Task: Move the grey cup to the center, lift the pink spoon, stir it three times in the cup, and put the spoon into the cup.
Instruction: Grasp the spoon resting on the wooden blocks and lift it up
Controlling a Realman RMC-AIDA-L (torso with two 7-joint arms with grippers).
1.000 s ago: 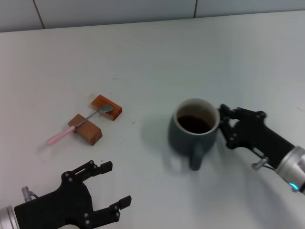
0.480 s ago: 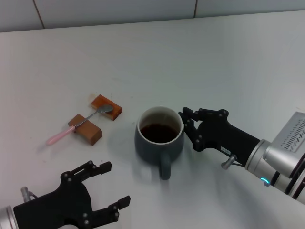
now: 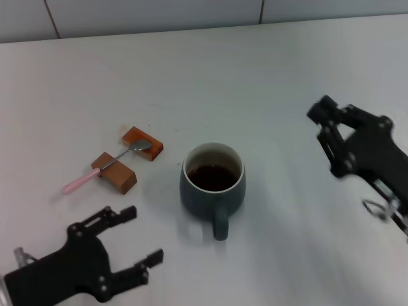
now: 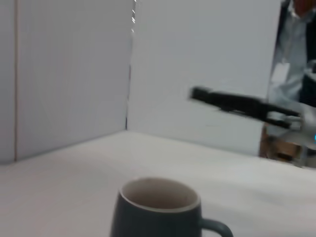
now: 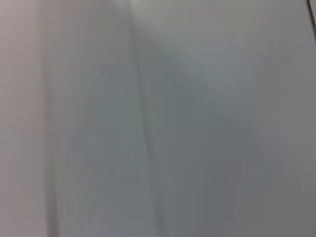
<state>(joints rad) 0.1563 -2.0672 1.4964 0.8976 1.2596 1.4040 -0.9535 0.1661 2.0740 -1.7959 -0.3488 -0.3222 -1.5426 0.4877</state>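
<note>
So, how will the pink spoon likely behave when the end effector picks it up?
The pink spoon looks slim, so probably light and stiff. It bridges two wooden blocks, leaving room underneath for fingers. Its metal neck may be slippery, and a nudge could knock it off.

Right wrist view showed only blurred pale surface. Right gripper smeared; finger state unreadable. Grey cup cut off at lower edge, liquid hidden behind rim. Left gripper body cut off at frame corner.

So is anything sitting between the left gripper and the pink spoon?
Nothing visible. The left gripper is open, near the table's front edge; the pink spoon lies across two wooden blocks just beyond it, with only bare table between.
</note>
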